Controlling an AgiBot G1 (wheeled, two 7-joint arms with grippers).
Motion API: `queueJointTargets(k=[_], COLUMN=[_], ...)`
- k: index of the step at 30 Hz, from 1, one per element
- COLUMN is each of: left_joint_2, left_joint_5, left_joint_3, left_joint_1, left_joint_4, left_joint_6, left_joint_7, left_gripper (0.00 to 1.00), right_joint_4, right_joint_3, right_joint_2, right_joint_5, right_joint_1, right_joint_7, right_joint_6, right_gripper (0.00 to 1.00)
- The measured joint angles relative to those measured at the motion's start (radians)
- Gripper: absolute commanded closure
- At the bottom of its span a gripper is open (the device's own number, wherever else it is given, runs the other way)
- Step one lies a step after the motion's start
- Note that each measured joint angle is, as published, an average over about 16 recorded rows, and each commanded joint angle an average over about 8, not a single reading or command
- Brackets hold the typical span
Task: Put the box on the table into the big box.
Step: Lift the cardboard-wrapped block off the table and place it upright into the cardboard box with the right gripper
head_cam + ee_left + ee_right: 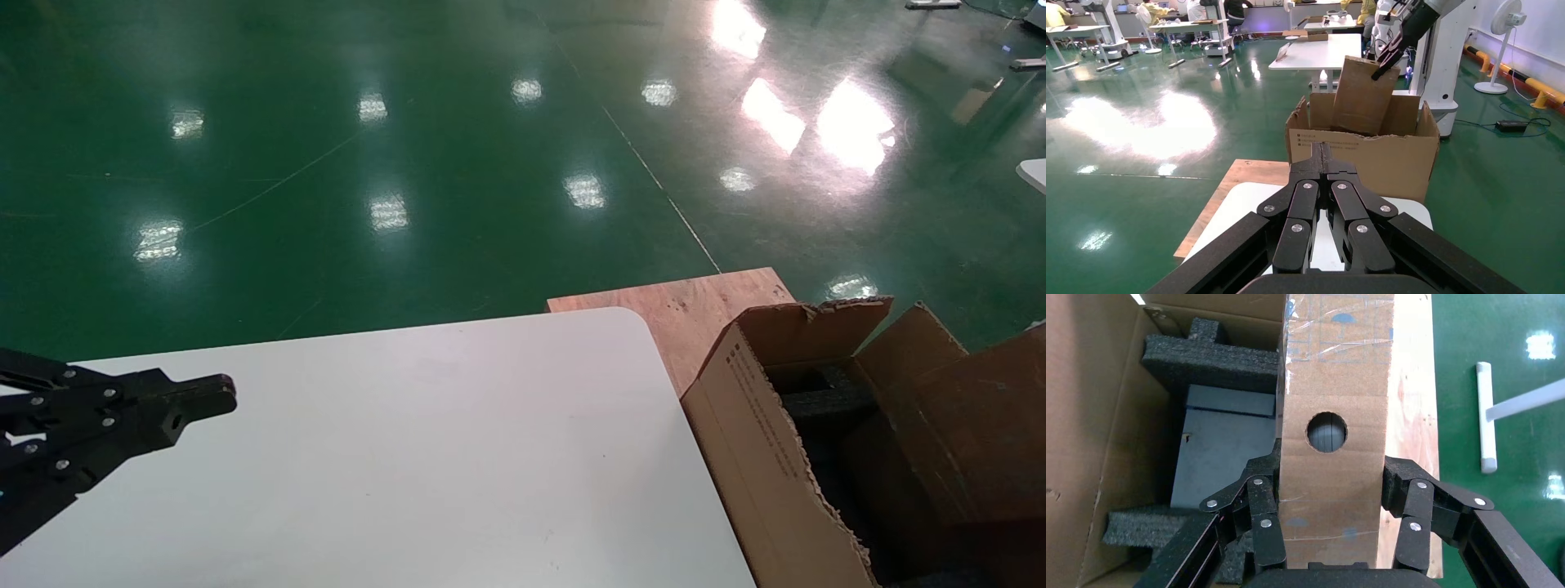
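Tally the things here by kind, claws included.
Cardboard boxes: 2, the box and the big box
Claws: 2, left claw and right claw
Tables: 1, table
Boards: 1, board
Total: 6

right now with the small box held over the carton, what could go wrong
The right pincer grips the box only at its near end, so the long free part might swing or slip. Black foam and a dark block fill the big box, so the box could land on them and jam. The left pincer sits shut over the table.
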State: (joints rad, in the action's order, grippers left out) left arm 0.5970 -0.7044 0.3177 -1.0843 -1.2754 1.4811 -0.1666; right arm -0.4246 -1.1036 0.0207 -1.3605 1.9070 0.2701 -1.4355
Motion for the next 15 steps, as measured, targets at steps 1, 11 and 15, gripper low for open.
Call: queueJointTargets(k=[1, 11, 15], left_joint_2=[0.000, 0.000, 0.000], left_joint_5=[0.000, 0.000, 0.000], left_joint_3=[0.000, 0.000, 0.000], left_joint_1=[0.000, 0.000, 0.000], left_joint_4=[0.000, 0.000, 0.000], left_joint_6=[0.000, 0.000, 0.000], left_joint_7=[0.000, 0.000, 0.000], left_gripper=[1.00, 1.00, 1.00], right_joint_4=[0.016, 0.138, 0.170], right_joint_3=[-0.002, -0.021, -0.029], right_joint_2=[-0.011, -0.120, -0.156], right_joint_5=[0.000, -0.010, -0.024], right_joint_1=[-0.002, -0.017, -0.016], right_joint_7=[-0.002, -0.022, -0.025], right_joint_6=[0.004, 0.029, 0.026], right_gripper=[1.00, 1.00, 1.00])
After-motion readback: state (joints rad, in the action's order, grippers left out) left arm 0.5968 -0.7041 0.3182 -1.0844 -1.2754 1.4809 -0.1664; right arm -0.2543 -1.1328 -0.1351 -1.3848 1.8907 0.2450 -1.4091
